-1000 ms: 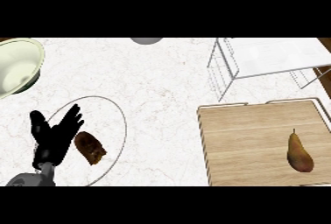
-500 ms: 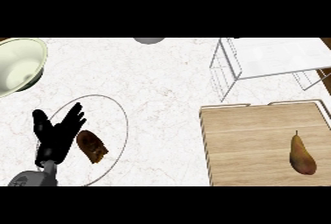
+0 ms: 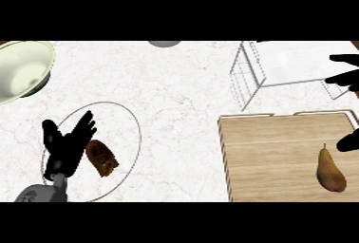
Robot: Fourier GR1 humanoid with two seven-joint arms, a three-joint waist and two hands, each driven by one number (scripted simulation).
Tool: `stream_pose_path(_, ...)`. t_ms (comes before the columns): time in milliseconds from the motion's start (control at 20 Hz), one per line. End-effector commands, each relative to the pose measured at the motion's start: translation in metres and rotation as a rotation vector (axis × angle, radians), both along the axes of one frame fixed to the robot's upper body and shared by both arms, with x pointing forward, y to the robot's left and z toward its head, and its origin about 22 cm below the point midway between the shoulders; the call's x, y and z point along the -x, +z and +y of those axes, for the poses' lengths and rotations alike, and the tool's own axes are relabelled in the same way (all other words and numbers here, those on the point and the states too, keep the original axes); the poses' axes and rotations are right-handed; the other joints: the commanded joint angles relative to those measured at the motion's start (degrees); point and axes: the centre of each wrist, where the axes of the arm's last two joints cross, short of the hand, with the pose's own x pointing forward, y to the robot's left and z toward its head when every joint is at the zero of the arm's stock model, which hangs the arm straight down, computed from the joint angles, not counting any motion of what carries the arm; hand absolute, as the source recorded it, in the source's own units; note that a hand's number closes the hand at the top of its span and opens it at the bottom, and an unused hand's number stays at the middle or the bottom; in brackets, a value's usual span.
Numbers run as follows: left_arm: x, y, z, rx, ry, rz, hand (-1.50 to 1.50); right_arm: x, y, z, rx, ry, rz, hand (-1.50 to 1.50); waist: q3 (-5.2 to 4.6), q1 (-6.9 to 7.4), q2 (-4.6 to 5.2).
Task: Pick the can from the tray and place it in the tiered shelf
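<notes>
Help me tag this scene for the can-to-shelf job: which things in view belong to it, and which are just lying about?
Job: wooden tray, tiered shelf, right hand by the shelf. No can shows.
Lying about: pear on the tray, plate with a brown food piece, bowl, grey object at the top edge, left hand open over the plate.

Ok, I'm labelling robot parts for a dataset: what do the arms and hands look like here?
Left robot hand: black, slim fingers and a thumb, on a grey forearm. Right robot hand: black too; only bits show at the view's right edge, no forearm visible.
</notes>
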Motion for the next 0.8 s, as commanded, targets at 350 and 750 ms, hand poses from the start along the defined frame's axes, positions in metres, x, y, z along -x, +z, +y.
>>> stream_pose_path(350,0.004,-0.002,0.014,0.008,0.009,0.049,0.00,-0.007,-0.033,0.034,0.161,-0.021,0.118,-1.50,-0.16,-0.82,0.04)
stream_pose_path(750,0.006,-0.006,0.019,-0.001,0.020,0.033,0.00,-0.002,-0.064,0.046,0.220,-0.065,0.095,-1.50,-0.16,-0.99,0.06)
